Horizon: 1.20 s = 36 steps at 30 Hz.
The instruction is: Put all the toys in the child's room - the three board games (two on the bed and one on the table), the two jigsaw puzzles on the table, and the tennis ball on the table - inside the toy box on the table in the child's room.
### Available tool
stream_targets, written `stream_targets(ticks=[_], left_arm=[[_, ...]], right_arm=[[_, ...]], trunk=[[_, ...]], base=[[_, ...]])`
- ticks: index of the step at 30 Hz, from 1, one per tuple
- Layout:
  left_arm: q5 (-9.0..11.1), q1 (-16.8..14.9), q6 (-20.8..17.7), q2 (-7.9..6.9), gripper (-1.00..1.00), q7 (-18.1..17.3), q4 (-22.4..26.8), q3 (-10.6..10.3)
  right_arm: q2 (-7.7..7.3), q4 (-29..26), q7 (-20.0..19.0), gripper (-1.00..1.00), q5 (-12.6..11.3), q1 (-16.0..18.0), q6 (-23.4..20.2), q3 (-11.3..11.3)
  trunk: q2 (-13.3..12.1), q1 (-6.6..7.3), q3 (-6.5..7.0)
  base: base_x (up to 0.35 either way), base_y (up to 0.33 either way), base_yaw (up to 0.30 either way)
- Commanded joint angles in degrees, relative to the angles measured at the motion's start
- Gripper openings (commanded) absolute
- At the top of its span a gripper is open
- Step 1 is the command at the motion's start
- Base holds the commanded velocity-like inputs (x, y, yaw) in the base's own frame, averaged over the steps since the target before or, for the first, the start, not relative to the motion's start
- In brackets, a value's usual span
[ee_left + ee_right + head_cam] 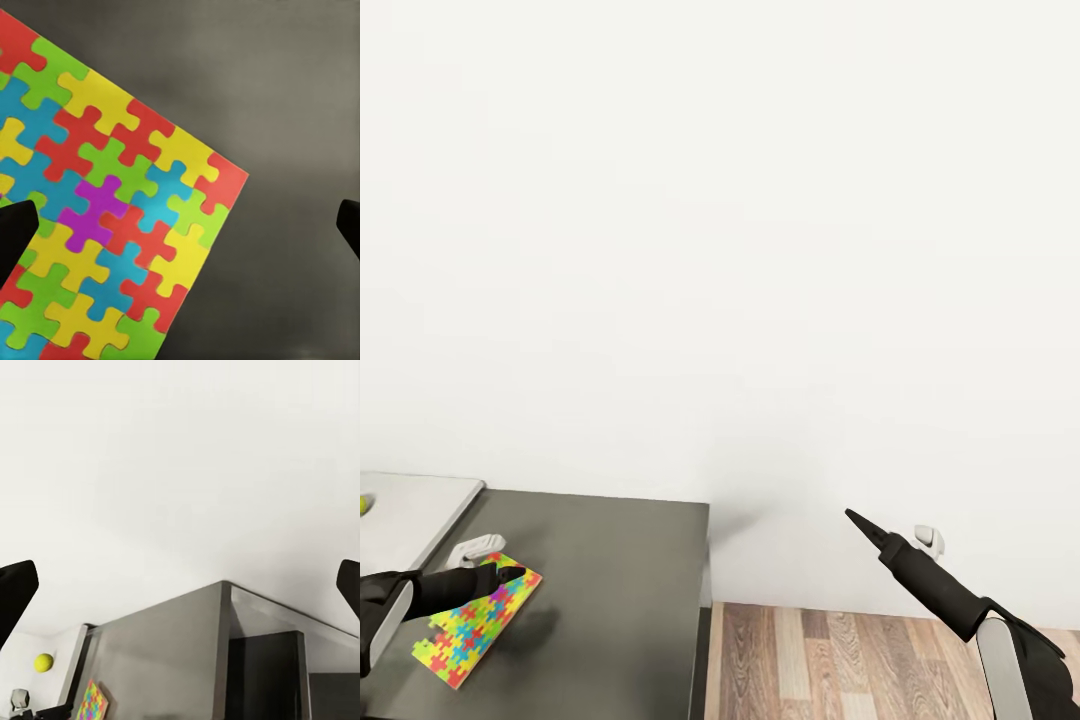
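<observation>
White wall fills most of the head view, above a dark grey matte desk (600,590) and wood-plank floor (840,660). On the desk's near left lies a thin oblong jigsaw puzzle of yellow, red, blue and green interlocking pieces (478,620), flat, with the left end effector (500,577) hovering over it. Its fingers (16,229) are spread wide (one over the puzzle, one over bare desk), gripping nothing. To do this well, I judge it should centre on an edge before closing, since the board is thin. The right end effector (855,517) hangs above the floor, spread and empty; its wrist view adds a yellow-green tennis ball (43,662) on the pale desk section.
</observation>
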State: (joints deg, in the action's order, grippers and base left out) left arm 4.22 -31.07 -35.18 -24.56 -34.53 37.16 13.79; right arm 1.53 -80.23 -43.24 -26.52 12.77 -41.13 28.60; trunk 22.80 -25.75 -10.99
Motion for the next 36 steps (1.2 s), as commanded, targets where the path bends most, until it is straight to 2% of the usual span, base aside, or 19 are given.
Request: stream_targets(ticks=[1, 23, 36], left_arm=[[0.4, 0.0, -0.5, 0.01, 1.00, 0.0, 0.0, 0.1], [0.4, 0.0, -0.5, 0.02, 1.00, 0.0, 0.0, 0.1], [0.4, 0.0, -0.5, 0.03, 1.00, 0.0, 0.0, 0.1]], right_arm=[[0.05, 0.0, -0.2, 1.00, -0.1, 0.1, -0.4, 0.1], [0.05, 0.0, -0.1, 1.00, -0.1, 0.1, -0.4, 0.1], [0.05, 0.0, -0.1, 1.00, -0.1, 0.1, -0.4, 0.4]], trunk=[[0.1, -0.03, -0.12], [0.1, -0.03, -0.11], [0.1, -0.03, -0.11]], base=[[0.000, 0.011, 0.000], [0.000, 0.004, 0.000], [0.000, 0.117, 0.000]])
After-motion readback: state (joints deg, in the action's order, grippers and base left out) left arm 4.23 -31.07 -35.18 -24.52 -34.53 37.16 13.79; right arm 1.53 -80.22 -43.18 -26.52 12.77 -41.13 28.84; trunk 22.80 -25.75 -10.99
